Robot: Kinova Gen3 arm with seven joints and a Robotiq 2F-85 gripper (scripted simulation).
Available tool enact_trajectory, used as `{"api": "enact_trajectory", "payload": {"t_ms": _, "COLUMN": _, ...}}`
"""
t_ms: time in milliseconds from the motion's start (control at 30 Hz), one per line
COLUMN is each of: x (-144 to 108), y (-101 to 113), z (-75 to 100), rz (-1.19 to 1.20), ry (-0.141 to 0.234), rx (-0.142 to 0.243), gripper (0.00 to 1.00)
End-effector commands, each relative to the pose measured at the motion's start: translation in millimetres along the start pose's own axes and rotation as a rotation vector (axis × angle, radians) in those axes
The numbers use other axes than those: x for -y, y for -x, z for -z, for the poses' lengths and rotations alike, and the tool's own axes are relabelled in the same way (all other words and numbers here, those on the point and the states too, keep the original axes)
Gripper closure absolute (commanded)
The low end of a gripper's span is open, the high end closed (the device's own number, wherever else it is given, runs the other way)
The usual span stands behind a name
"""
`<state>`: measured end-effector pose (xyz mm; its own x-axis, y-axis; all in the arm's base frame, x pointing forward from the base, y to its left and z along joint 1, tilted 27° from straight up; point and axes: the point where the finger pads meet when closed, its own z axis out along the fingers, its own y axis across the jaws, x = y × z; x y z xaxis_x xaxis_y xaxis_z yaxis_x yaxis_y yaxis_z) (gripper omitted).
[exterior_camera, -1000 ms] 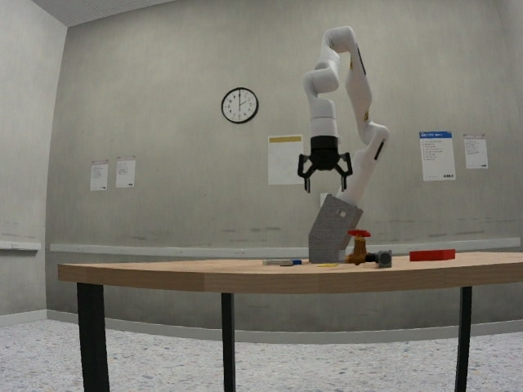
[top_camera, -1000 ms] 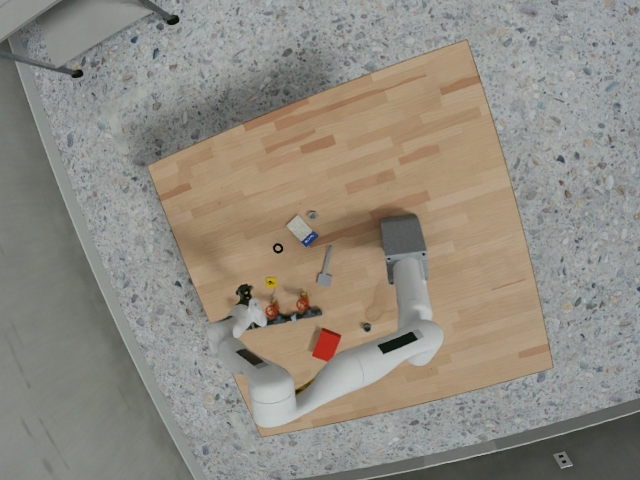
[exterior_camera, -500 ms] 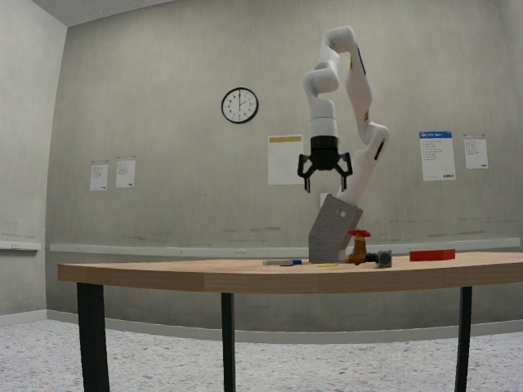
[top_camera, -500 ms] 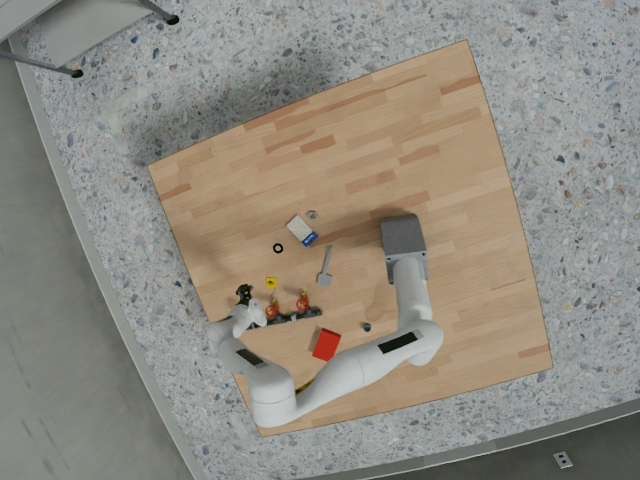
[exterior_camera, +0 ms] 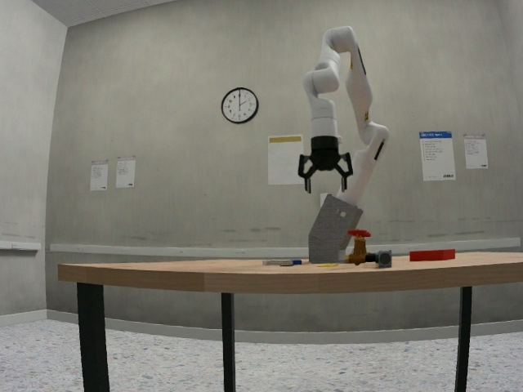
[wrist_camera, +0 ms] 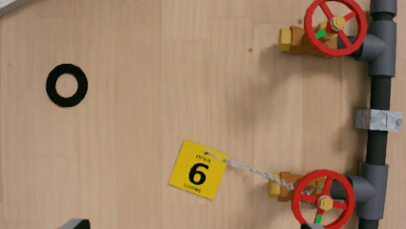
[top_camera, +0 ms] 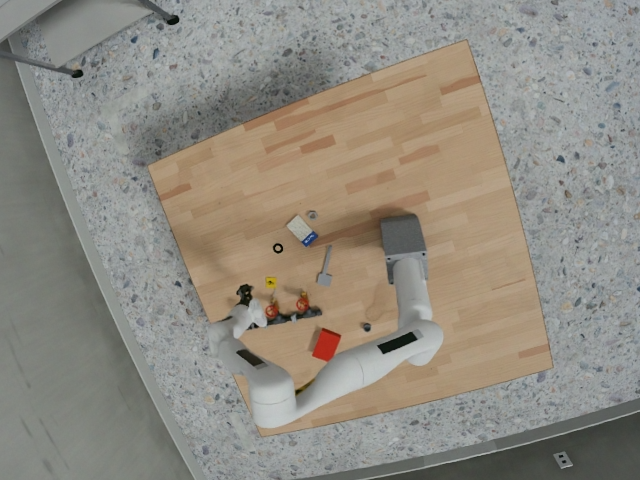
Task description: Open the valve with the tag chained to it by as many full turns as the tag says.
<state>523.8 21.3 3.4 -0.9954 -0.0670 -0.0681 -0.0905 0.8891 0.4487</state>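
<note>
Two brass valves with red handwheels sit on a dark grey pipe (wrist_camera: 379,114). In the wrist view one valve (wrist_camera: 334,27) is at the top right and the other valve (wrist_camera: 323,202) at the bottom right. A yellow tag (wrist_camera: 198,169) reading 6 lies flat and is chained to the lower valve. In the overhead view the valves (top_camera: 271,310) (top_camera: 300,304) and the tag (top_camera: 270,282) lie near the table's left edge. My gripper (exterior_camera: 324,181) is open and empty, pointing down, high above the valves; it also shows in the overhead view (top_camera: 245,294).
A black ring (wrist_camera: 67,85) lies left of the tag. A red block (top_camera: 326,344), a small grey cylinder (top_camera: 366,326), a grey scraper-like tool (top_camera: 325,267), a white and blue box (top_camera: 301,230) and a small nut (top_camera: 311,213) lie on the table. The arm's grey base (top_camera: 403,238) stands mid-table.
</note>
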Motion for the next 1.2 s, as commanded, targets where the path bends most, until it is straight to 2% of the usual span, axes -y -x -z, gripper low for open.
{"api": "enact_trajectory", "payload": {"t_ms": 0, "x": -1, "y": 1, "z": 0.0, "rz": -0.026, "ry": -0.001, "rx": 0.002, "gripper": 0.00}}
{"api": "enact_trajectory", "payload": {"t_ms": 233, "x": -6, "y": 1, "z": -3.4, "rz": -0.119, "ry": 0.001, "rx": 0.005, "gripper": 0.00}}
{"api": "enact_trajectory", "payload": {"t_ms": 633, "x": -32, "y": 3, "z": -20.3, "rz": -0.541, "ry": 0.008, "rx": 0.013, "gripper": 0.00}}
{"api": "enact_trajectory", "payload": {"t_ms": 700, "x": -32, "y": 3, "z": -20.3, "rz": -0.541, "ry": 0.008, "rx": 0.013, "gripper": 0.00}}
{"api": "enact_trajectory", "payload": {"t_ms": 1167, "x": -69, "y": 5, "z": -44.3, "rz": -1.140, "ry": 0.019, "rx": 0.024, "gripper": 0.00}}
